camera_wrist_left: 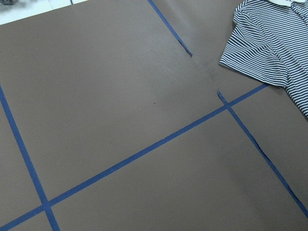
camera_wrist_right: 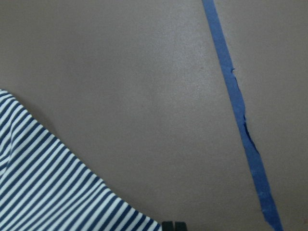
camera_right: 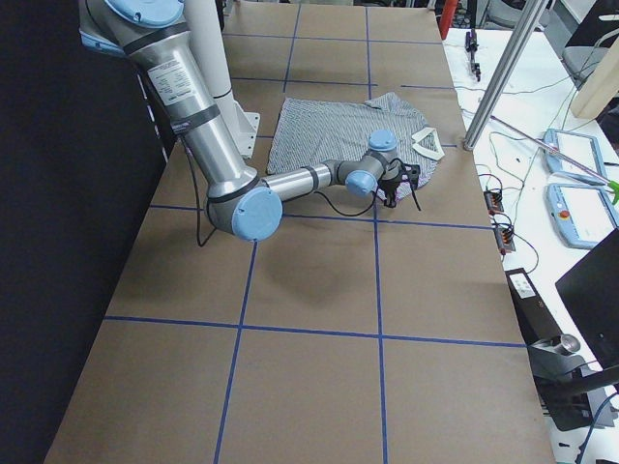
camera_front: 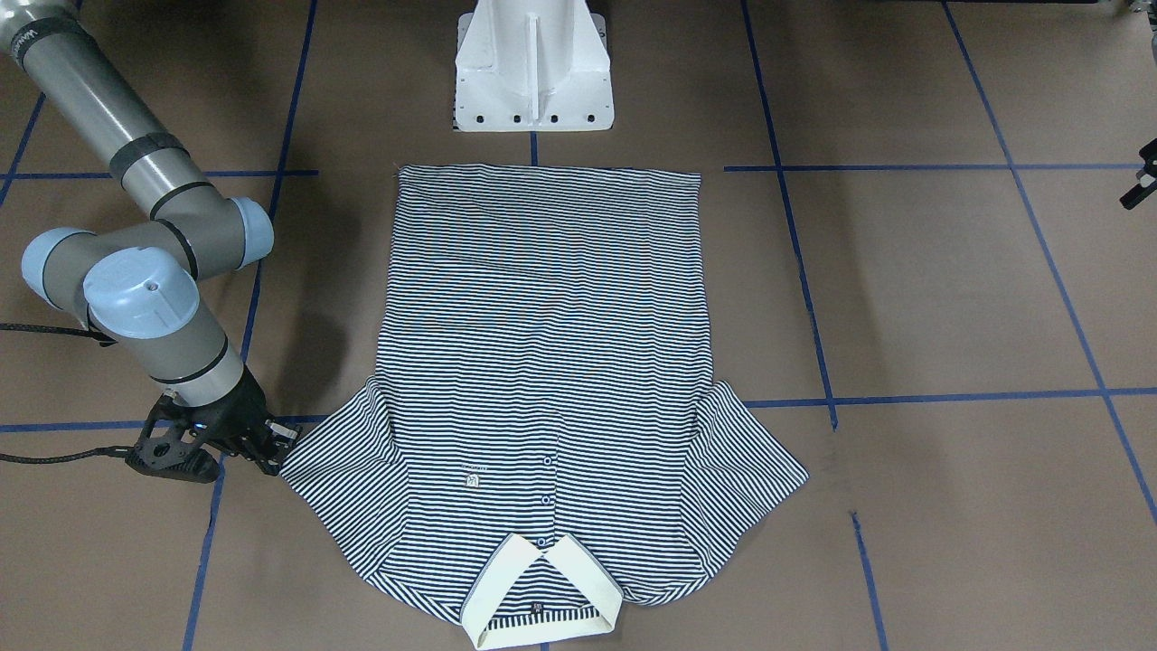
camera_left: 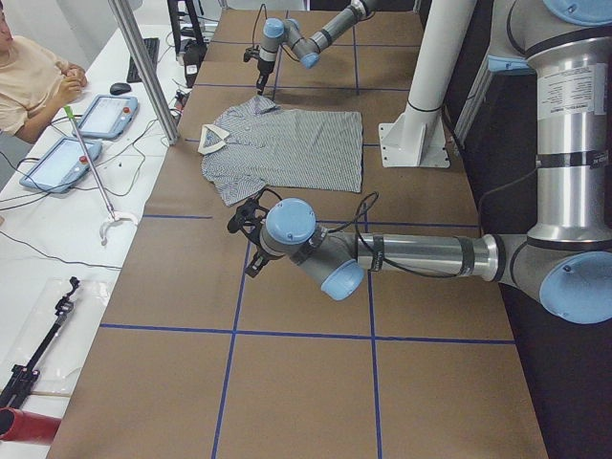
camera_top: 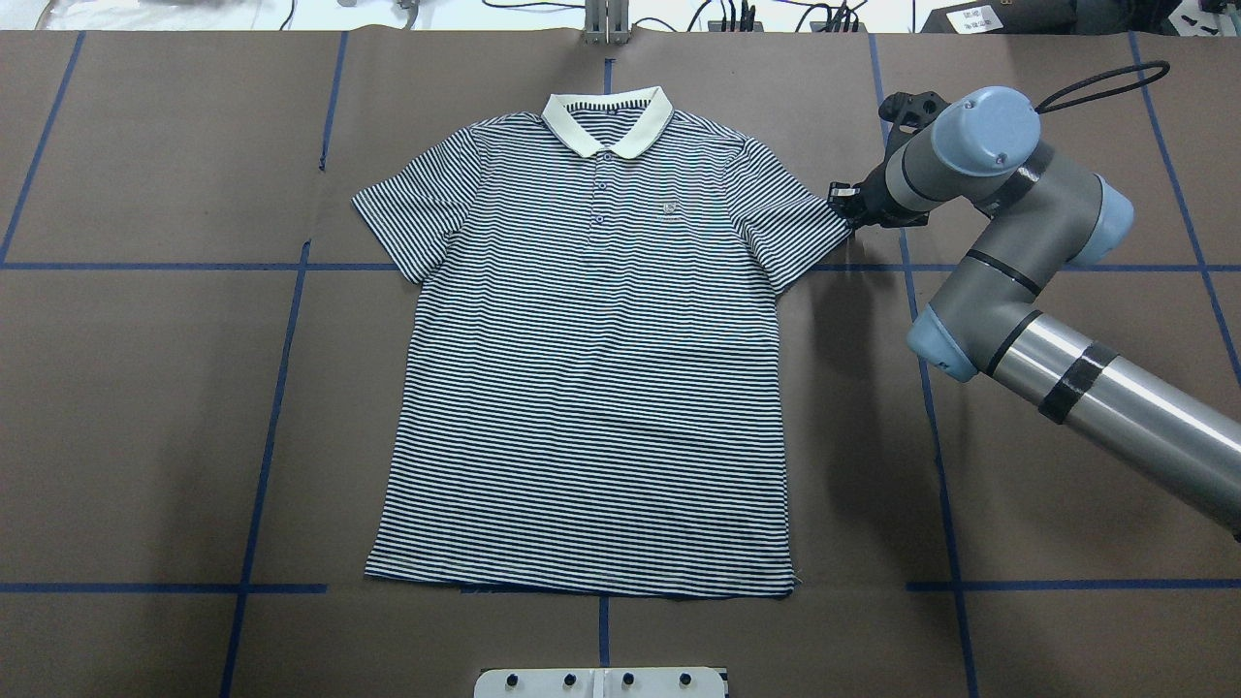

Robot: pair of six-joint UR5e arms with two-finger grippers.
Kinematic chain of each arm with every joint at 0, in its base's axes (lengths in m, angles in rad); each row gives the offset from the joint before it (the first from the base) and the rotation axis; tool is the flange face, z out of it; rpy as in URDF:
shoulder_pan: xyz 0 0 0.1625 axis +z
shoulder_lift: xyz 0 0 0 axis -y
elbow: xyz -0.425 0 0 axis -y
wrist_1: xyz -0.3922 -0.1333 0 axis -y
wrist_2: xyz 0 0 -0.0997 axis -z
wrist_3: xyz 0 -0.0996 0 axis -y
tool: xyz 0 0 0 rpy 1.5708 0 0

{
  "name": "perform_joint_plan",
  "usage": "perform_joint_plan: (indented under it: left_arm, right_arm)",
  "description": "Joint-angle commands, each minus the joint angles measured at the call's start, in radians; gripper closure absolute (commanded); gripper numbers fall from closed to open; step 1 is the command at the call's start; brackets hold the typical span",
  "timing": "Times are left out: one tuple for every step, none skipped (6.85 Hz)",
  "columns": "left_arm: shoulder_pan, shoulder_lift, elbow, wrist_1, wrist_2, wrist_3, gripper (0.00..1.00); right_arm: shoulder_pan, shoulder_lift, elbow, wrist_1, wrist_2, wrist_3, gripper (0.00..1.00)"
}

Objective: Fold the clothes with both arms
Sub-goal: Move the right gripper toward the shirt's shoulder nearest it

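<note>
The striped polo shirt (camera_top: 591,388) lies flat and face up on the brown table, collar (camera_top: 608,121) away from the robot. It also shows in the front view (camera_front: 542,362). My right gripper (camera_top: 842,206) is low at the outer edge of the shirt's sleeve on my right (camera_top: 795,228), also seen in the front view (camera_front: 276,449). In the right wrist view its fingertips (camera_wrist_right: 167,226) are close together beside the sleeve's edge (camera_wrist_right: 48,183). My left gripper (camera_left: 244,228) is off to the table's left, apart from the shirt; I cannot tell its state. The left wrist view shows the other sleeve (camera_wrist_left: 269,48).
The white pedestal base (camera_front: 533,72) stands at the shirt's hem side. Blue tape lines (camera_top: 281,388) grid the brown table. A side table with tablets (camera_left: 81,134), a metal pole (camera_left: 143,67) and a seated person (camera_left: 29,76) are beyond the collar side.
</note>
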Motion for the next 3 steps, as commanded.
perform_joint_plan:
  left_arm:
    - [0.0, 0.0, 0.01, -0.005, 0.001, 0.001, 0.0]
    - [-0.001, 0.0, 0.01, -0.005, 0.001, 0.001, 0.0]
    - [-0.001, 0.002, 0.01, -0.005, 0.001, 0.001, 0.0]
  right_arm:
    - [-0.001, 0.021, 0.001, 0.0, 0.002, 0.006, 1.0]
    - [-0.001, 0.021, 0.009, 0.002, 0.006, 0.004, 1.0]
    - [-0.001, 0.023, 0.015, 0.005, 0.011, 0.004, 1.0]
